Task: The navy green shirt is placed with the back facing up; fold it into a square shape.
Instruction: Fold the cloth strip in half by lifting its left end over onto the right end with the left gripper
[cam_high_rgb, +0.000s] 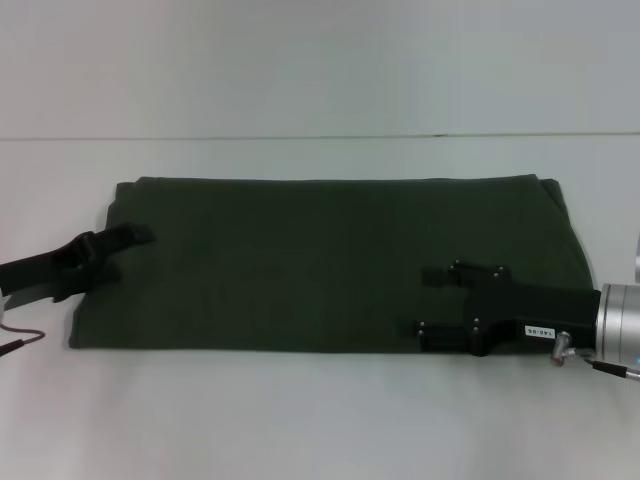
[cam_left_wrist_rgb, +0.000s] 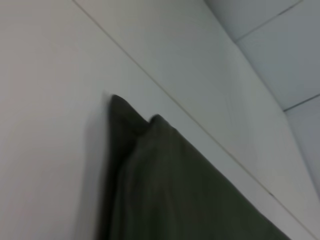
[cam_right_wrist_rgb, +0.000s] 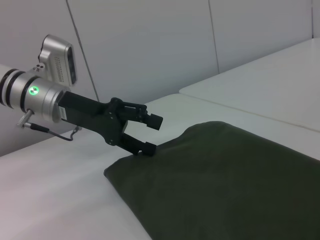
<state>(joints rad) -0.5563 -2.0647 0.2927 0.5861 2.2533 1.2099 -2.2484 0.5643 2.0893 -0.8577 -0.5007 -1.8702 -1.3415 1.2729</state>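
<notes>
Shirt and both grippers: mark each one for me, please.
navy green shirt (cam_high_rgb: 300, 260), head view, middle of the plain folded cloth.
left gripper (cam_high_rgb: 130, 250), head view, between its open fingertips at the shirt's left end.
right gripper (cam_high_rgb: 428, 298), head view, between its open fingertips over the shirt's right part.

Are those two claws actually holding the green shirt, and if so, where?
Neither holds it. The left end effector is open at the navy green shirt's left edge; the right end effector is open over its right part.
</notes>
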